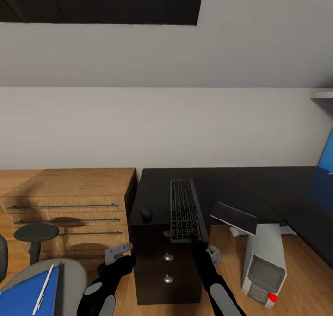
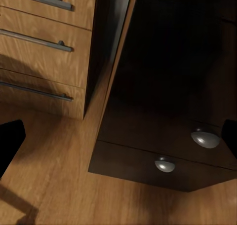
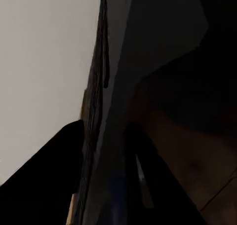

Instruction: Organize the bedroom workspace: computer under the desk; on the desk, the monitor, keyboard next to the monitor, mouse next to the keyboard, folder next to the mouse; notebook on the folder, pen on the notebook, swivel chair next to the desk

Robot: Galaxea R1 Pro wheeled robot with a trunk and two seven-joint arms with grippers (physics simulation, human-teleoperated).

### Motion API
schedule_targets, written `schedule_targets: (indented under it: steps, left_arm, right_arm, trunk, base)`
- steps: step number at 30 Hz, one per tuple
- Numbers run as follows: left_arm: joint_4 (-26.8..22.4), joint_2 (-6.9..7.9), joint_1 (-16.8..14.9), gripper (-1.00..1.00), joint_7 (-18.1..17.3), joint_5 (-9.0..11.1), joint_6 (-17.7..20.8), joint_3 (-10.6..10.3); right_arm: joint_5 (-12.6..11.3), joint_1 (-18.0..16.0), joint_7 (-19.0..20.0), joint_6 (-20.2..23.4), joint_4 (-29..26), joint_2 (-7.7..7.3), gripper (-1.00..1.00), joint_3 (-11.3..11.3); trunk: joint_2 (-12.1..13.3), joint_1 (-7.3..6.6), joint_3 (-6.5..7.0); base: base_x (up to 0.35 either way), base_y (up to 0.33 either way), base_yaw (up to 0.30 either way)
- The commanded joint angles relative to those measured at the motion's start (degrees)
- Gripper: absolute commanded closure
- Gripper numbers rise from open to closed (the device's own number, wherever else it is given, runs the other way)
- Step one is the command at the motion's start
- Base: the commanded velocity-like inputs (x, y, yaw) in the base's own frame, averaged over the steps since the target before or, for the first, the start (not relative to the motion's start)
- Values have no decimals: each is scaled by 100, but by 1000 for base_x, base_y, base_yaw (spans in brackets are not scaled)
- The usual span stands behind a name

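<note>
Gripping the keyboard's (image 1: 184, 209) near end at lower centre, the right fingers (image 1: 194, 237) seem clamped to position it on the desk (image 1: 222, 186); left fingers' (image 1: 118, 252) state cannot be told.

Keyboard (image 1: 184, 210) on desk (image 1: 222, 186), mouse (image 1: 146, 214) left.

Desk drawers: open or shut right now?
Shut. In the head view the drawer unit shows fronts flush, knobs in line; the left wrist view shows the same.
</note>
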Motion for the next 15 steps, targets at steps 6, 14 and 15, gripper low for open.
schedule_targets:
  steps: [6, 14, 15]
  left_arm:
    - [-7, 1, -4, -100, 61, 58, 12, -11]
    - [-7, 1, -4, -100, 60, 70, 12, -6]
    - [-7, 1, -4, -100, 57, 72, 12, -7]
  right_arm:
    - [-70, 3, 33, -28, -63, -10, 100, 15]
    - [-67, 66, 26, -42, -784, -21, 100, 22]
    - [-66, 74, 25, -43, -826, -21, 100, 21]
  trunk:
    - [239, -133, 102]
    - [560, -309, 246]
    - [600, -331, 263]
  base:
    - [0, 0, 0]
    - [-13, 0, 0]
    - [-156, 0, 0]
